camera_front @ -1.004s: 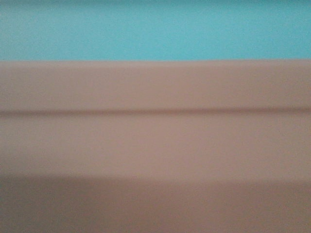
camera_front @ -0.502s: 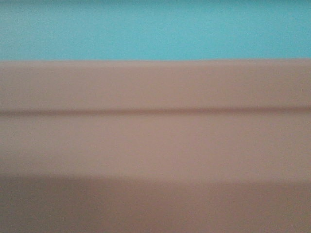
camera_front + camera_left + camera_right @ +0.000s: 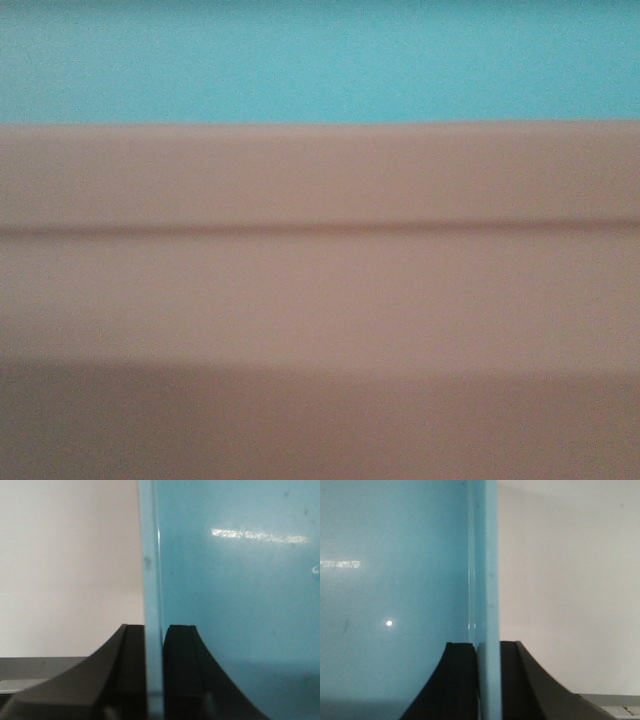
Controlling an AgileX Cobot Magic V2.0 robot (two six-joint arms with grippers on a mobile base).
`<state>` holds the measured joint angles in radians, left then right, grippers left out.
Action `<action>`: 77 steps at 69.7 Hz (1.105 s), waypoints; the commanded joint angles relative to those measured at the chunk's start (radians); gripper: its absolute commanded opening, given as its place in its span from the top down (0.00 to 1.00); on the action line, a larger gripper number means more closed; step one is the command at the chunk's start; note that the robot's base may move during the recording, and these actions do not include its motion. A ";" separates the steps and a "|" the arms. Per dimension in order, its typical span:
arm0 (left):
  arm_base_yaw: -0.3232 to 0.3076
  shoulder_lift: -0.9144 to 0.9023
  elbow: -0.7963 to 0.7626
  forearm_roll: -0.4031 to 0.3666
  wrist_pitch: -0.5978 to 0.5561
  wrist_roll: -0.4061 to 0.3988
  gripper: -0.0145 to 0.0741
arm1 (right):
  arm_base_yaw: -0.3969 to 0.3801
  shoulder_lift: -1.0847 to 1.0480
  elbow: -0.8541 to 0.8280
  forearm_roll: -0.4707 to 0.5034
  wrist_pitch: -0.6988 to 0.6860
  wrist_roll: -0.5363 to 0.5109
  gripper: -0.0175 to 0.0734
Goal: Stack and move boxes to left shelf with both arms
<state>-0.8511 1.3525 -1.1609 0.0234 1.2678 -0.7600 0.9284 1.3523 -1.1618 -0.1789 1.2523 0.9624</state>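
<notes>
The blue box hangs between the 2 arms, and that is what the next move depends on. The left gripper has 1 side wall of it and the right gripper has the opposite one. From the left wrist the box's glossy inside lies to the right of the fingers, and from the right wrist it lies to the left. So the box spans the gap from arm to arm, with neither arm nearer. I would guess its long axis runs gripper to gripper, but no view shows enough of it to be sure.

Both grippers are pinched on a thin blue wall, 1 black finger inside the box and 1 outside, the plastic filling the slot between them.

In the front view the pink box fills most of the picture, very close and blurred, with a dark ledge line across its side. A band of blue shows directly above its top edge, so the blue box looks to be on or in the pink one, though the join itself is hidden.

The blue plastic is smooth and shiny, with a few small scuffs. Outside it there is a pale wall, with a grey edge low in the outer corner of both wrist views. The shelf is not in view, so how far left the load must travel can't be judged.
</notes>
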 commanded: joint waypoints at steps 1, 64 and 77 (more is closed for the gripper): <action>-0.019 -0.039 -0.039 -0.075 0.051 -0.004 0.84 | 0.011 -0.036 -0.034 0.008 -0.084 0.004 0.75; -0.019 -0.039 -0.039 -0.075 0.051 -0.004 0.84 | 0.011 -0.036 -0.034 0.008 -0.084 0.004 0.75; -0.019 -0.039 -0.039 -0.075 0.051 -0.004 0.84 | 0.011 -0.036 -0.034 0.008 -0.084 0.004 0.75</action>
<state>-0.8511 1.3525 -1.1609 0.0234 1.2678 -0.7600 0.9284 1.3523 -1.1618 -0.1789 1.2523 0.9628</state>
